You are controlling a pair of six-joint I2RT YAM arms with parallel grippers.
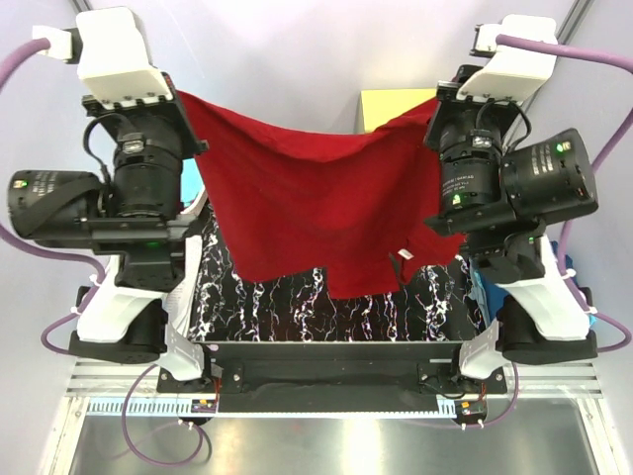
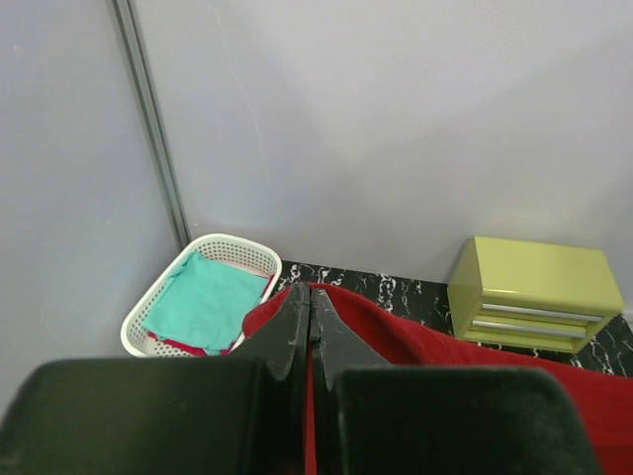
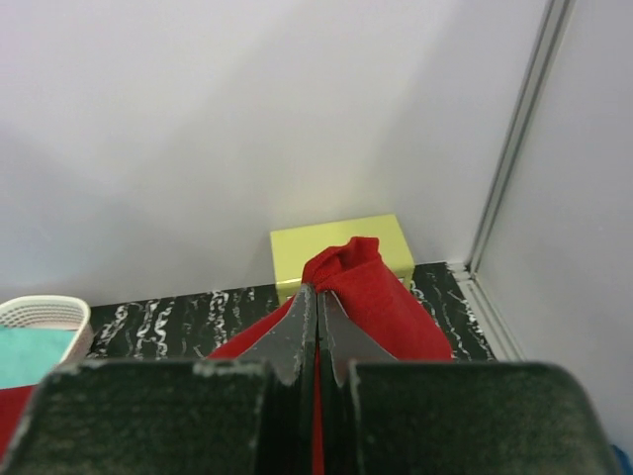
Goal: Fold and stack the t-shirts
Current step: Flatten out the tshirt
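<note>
2 grips, left tool [image 2: 310, 297], right tool [image 3: 316, 297], dark red t-shirt [image 1: 316, 198] hanging spread

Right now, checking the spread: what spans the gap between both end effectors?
The dark red t-shirt hangs stretched from the left end effector to the right end effector; top view shows it.

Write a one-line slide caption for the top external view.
Left hand and right hand hold the dark red t-shirt spread above the marbled table.

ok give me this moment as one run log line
phase: shirt held up | left hand: shut on dark red t-shirt | right hand: shut on same shirt | shirt: hanging spread between both hands over table
</note>
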